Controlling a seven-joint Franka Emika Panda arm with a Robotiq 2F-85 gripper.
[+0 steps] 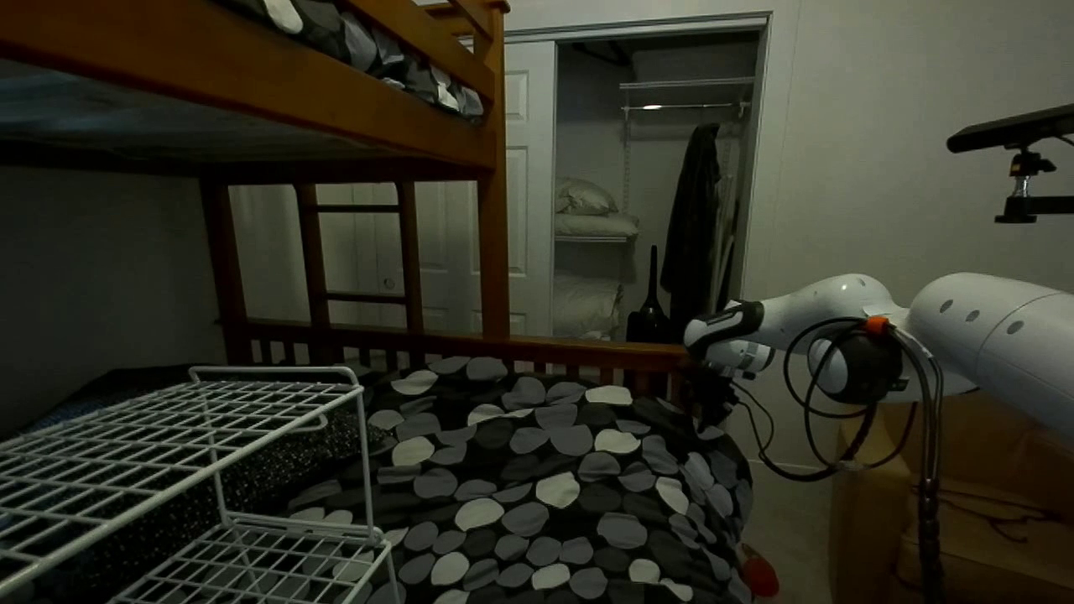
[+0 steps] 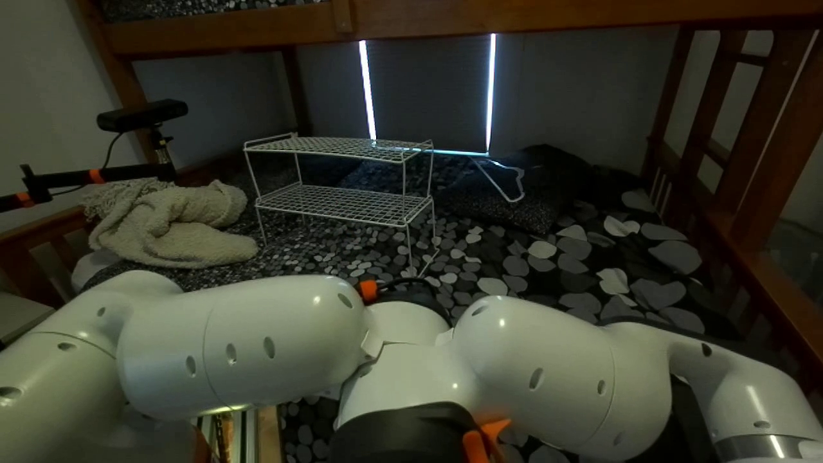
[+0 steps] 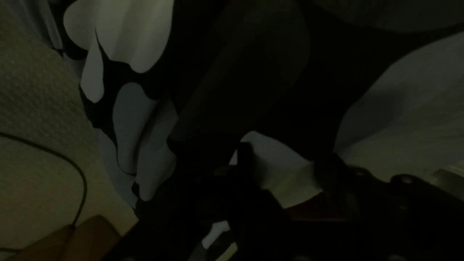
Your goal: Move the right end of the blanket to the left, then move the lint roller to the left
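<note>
- By the end of the wooden rail: got a gripper low at the blanket, probably on step 1 of 2, grabbing the right end
- Looks spread apart at the fingers, with cloth across the gap and likely nothing pinched; no telling about contact, way too dark
- As for the blanket: laid out wide, hanging over the side above pale carpet
- Go for a raised fold rather than flat cloth, dip a touch deeper, then squeeze, ideally on 2 layers for less slipping
- Lift slightly first, then drag low and slow, away from that rail
- Don't yank, or risk tipping the white wire rack standing on the smaller-pebbled bedding
- Keep the thin black cable, off to the side in the wrist view, out of the pinch
- Can't make out the lint roller anywhere, so leave that for step 2
</note>
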